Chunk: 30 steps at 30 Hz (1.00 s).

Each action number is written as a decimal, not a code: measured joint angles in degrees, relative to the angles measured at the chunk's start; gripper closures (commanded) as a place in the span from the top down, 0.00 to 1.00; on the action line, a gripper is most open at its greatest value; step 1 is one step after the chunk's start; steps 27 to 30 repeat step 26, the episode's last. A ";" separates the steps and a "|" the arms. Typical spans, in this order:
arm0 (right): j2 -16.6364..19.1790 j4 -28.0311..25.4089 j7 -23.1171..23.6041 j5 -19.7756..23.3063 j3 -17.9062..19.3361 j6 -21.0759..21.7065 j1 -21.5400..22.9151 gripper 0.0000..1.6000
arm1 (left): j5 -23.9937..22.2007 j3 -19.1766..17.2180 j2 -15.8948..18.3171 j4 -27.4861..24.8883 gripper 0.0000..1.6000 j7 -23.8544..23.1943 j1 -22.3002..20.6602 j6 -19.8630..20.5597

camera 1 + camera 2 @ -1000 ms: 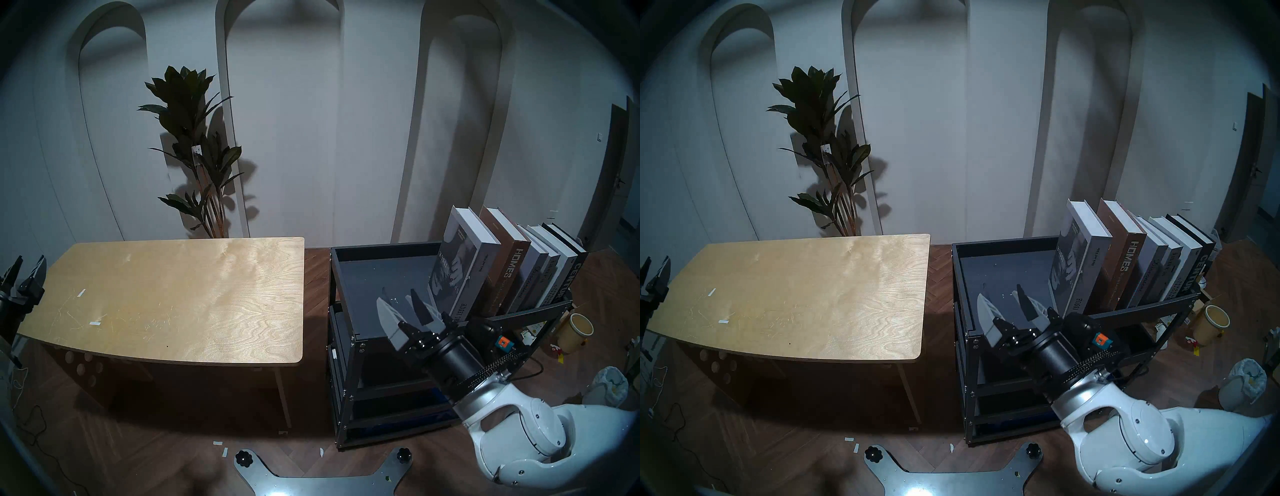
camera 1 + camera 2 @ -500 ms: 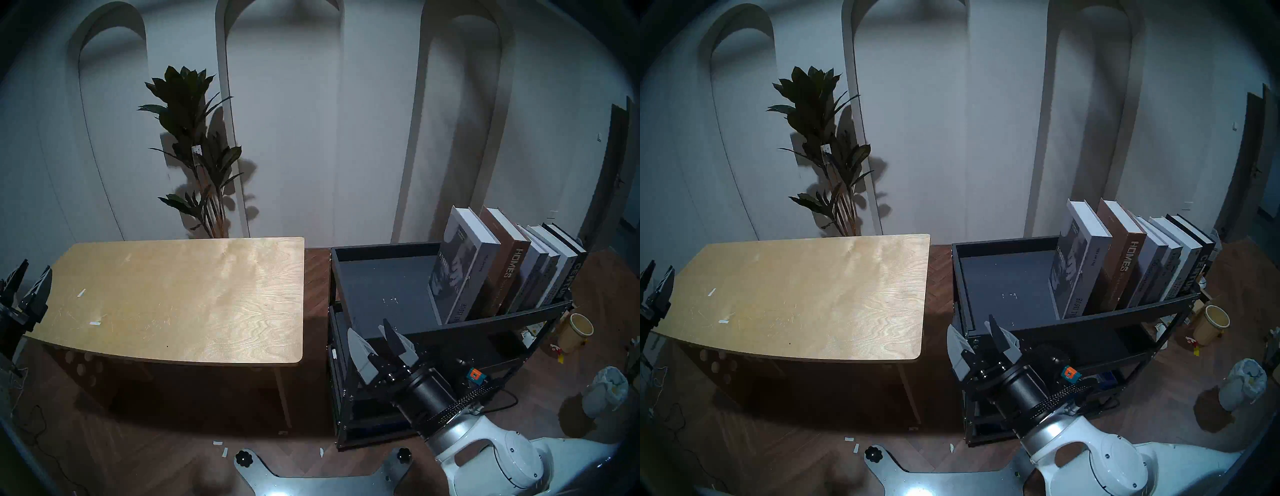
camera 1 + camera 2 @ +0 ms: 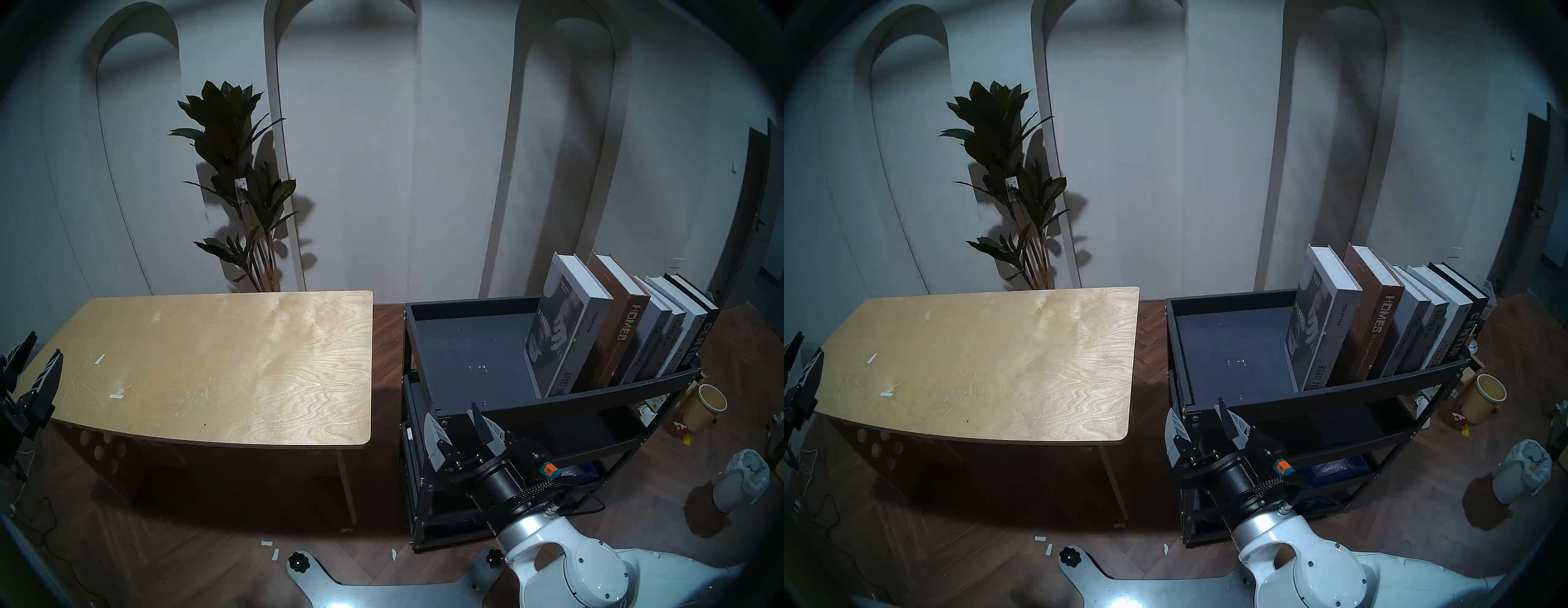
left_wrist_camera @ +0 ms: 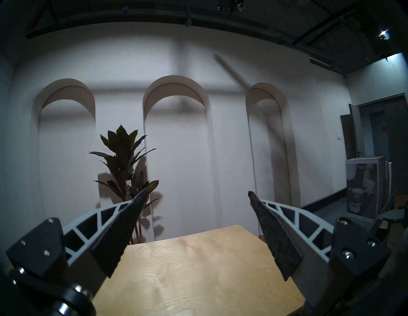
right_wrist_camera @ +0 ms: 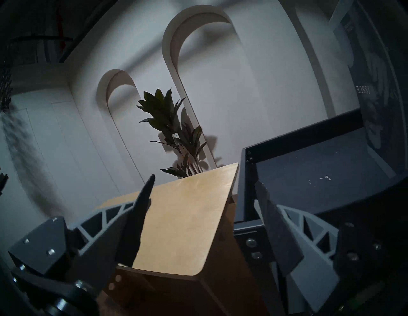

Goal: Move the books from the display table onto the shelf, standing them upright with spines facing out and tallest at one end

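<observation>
While both grippers hang spread and empty, the six thick hardcover books (image 3: 628, 327) stand spines-out on the black metal rack's top tray (image 3: 466, 339), up and right of the right gripper (image 3: 456, 424); the light plywood table (image 3: 212, 365), ahead of the left gripper (image 3: 36, 361), holds none, so the task looks finished.

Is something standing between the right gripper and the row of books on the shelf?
No. The right gripper sits higher than the shelf's front rim, so that rim doesn't stand between it and the books on the top tray.

Bare shelf (image 3: 466, 339) tray left of books (image 3: 615, 327) (leaning)
</observation>
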 measured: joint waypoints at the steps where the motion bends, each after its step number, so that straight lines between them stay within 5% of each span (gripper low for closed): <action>1: -0.60 0.66 -0.66 -1.03 -0.17 0.28 0.31 1.00 | -0.05 0.23 -0.16 -0.03 1.00 -0.77 0.09 -0.17; 16: -6.98 7.23 -8.31 -17.03 -2.18 2.59 3.76 1.00 | -3.17 3.45 -1.70 -2.25 1.00 -7.95 -1.28 -2.61; 30: -7.80 8.63 -9.80 -22.45 -3.49 2.02 4.46 1.00 | -7.63 0.93 -4.35 -3.42 1.00 -11.88 -0.25 -1.33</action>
